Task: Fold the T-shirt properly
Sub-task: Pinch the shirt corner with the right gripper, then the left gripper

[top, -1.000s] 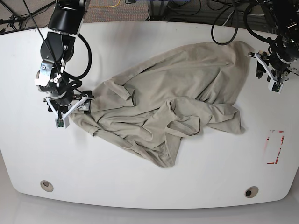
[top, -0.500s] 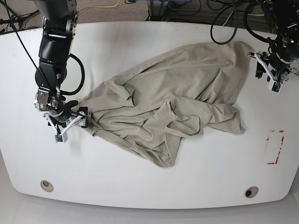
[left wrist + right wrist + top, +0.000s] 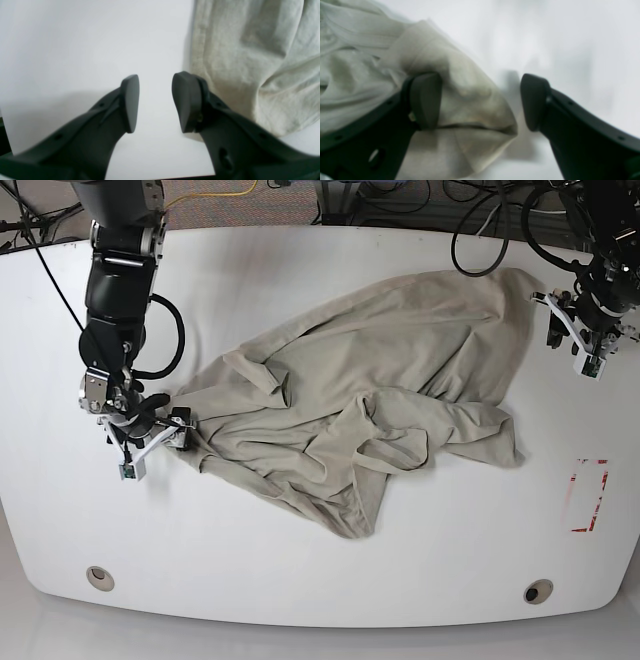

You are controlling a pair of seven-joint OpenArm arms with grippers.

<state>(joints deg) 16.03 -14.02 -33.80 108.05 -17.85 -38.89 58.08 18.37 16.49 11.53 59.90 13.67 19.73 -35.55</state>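
I see the T-shirt [image 3: 370,410] crumpled mid-worktop [image 3: 300,570]; left tool [image 3: 155,102] released beside its far edge, right tool [image 3: 480,102] seemingly unclenched around a corner.

White table [image 3: 300,580] lying across the base view; two round holes [image 3: 99,578] [image 3: 538,591] sitting near its front edge; red-outlined rectangular marking [image 3: 588,495], possibly tape, showing at one side; black cables [image 3: 480,230] trailing behind the far edge.

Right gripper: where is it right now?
Base view, left side of the white table: the right gripper sits at the crumpled khaki-beige T-shirt's leftmost corner, open, with that corner between its fingers.
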